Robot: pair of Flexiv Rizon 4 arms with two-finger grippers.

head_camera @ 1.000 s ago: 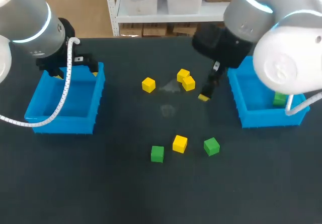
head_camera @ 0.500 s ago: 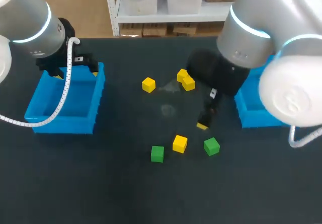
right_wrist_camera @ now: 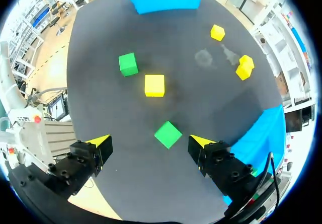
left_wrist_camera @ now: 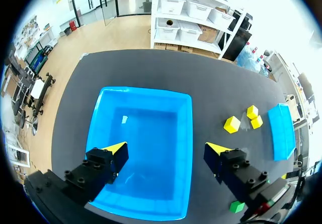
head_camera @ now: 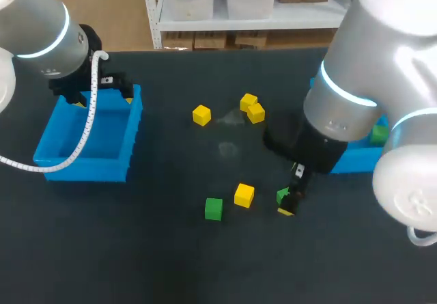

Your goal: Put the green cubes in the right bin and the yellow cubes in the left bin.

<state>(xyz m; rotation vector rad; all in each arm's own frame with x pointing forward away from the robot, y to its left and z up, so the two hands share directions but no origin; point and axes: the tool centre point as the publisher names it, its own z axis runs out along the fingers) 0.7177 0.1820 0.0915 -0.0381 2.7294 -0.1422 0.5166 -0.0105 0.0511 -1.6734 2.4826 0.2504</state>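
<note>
Green cube [right_wrist_camera: 168,134] sits corner-on between parted right fingers [right_wrist_camera: 200,142]; left fingers [left_wrist_camera: 116,149] gape above left bin [left_wrist_camera: 151,128].

I see a matt, dark table [head_camera: 123,249], bins [left_wrist_camera: 141,148] of glossy blue plastic, smooth matt cubes [right_wrist_camera: 154,85], and smooth, slightly shiny shells on my arms [head_camera: 382,58].
</note>
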